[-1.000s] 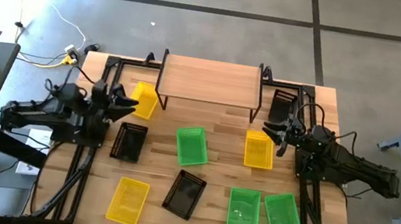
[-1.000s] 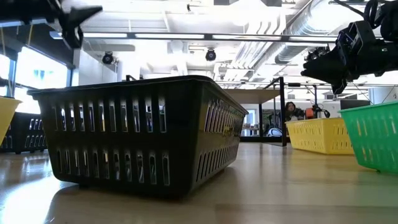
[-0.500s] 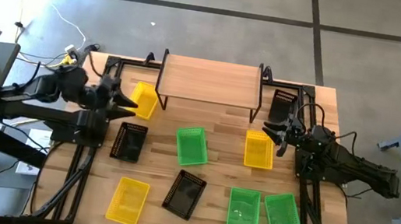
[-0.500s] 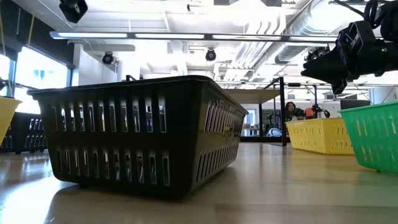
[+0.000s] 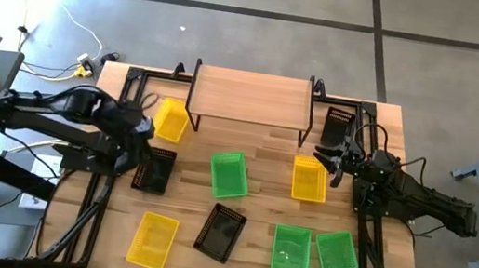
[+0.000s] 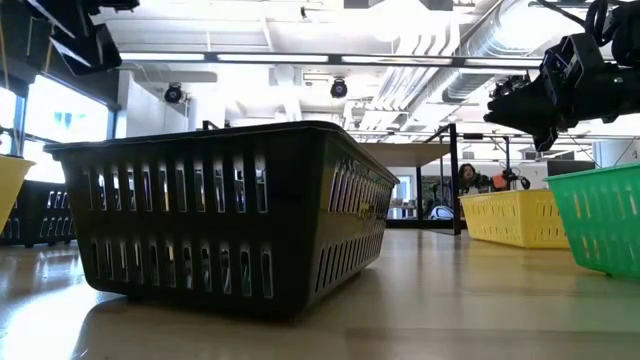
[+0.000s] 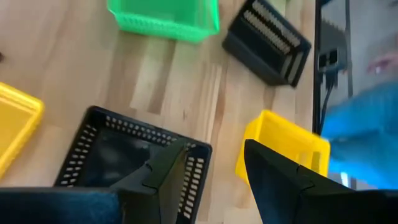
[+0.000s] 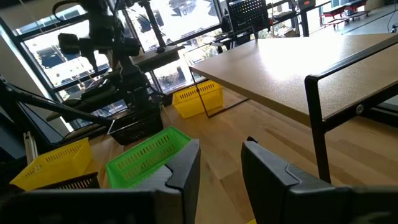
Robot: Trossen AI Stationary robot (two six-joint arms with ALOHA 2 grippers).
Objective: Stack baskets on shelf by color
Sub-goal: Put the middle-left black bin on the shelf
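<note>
Nine baskets lie scattered over the bench, none yet on the shelf (image 5: 251,95) at its far edge. The left gripper (image 5: 142,135) hangs jaws apart above the black basket (image 5: 155,170) near the left edge, and a skewed descent could catch its rim and tip it. The right gripper (image 5: 325,157), jaws apart, waits beside a yellow basket (image 5: 309,179).

Left gripper (image 5: 143,136) swung down over black basket (image 5: 154,170).
</note>
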